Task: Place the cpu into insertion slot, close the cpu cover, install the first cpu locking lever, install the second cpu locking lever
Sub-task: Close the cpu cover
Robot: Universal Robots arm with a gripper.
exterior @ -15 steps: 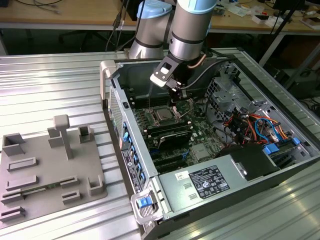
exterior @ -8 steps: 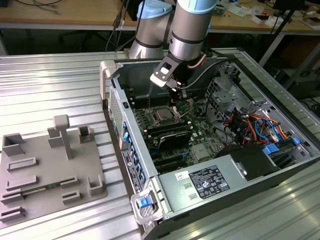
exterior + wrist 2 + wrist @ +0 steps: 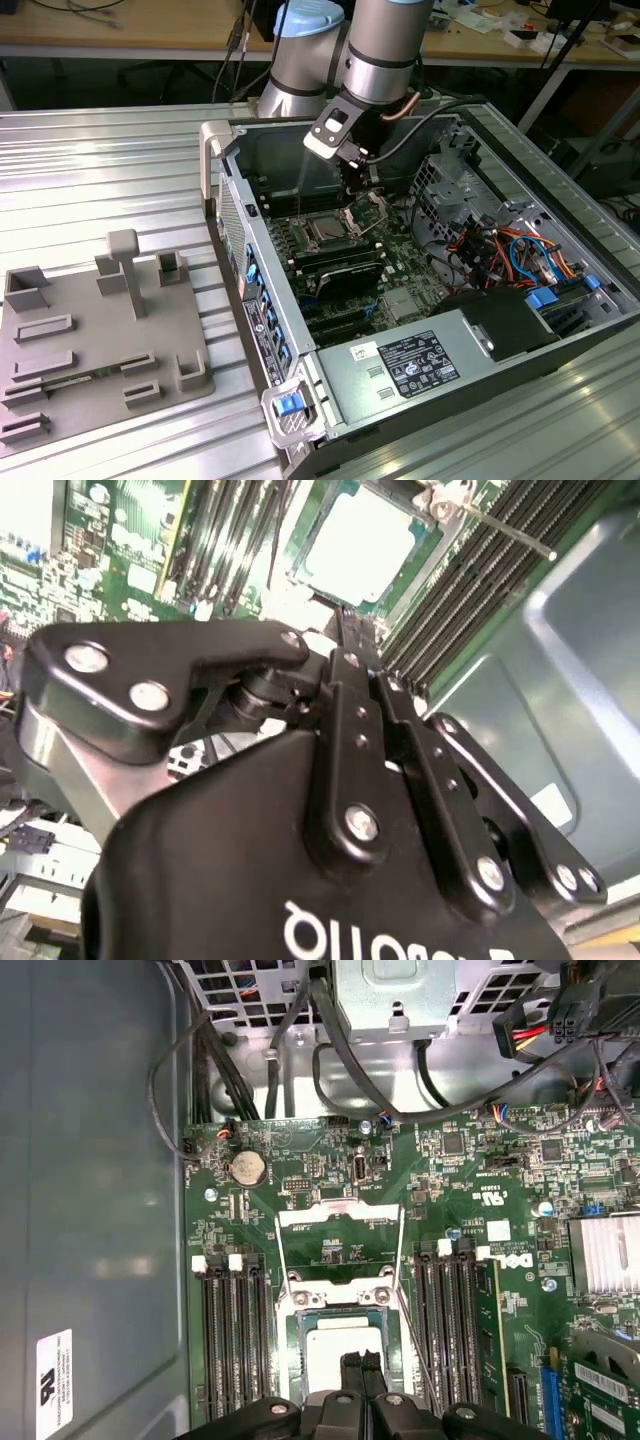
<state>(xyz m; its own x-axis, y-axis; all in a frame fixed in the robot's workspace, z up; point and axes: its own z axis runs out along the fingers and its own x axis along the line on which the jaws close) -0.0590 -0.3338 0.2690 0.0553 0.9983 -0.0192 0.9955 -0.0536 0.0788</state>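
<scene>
The cpu (image 3: 335, 1352) lies flat in the insertion slot (image 3: 297, 1335) on the green motherboard, its silver top showing; in the exterior view the cpu (image 3: 325, 231) sits mid-board. The cpu cover (image 3: 339, 1216) stands swung open beyond the slot, and in the exterior view the cover (image 3: 366, 209) rises at the socket's right side. A thin locking lever (image 3: 508, 529) sticks up loose beside the socket. My gripper (image 3: 361, 1364) hovers over the cover-hinge side of the socket with its black fingers (image 3: 351, 1368) pressed together and nothing between them.
Long black memory slots (image 3: 232, 1335) flank the socket on both sides. Cable bundles (image 3: 330, 1055) and the power supply (image 3: 420, 365) crowd the case. The case wall (image 3: 90, 1210) is close by. A grey fixture plate (image 3: 100, 340) lies on the table outside.
</scene>
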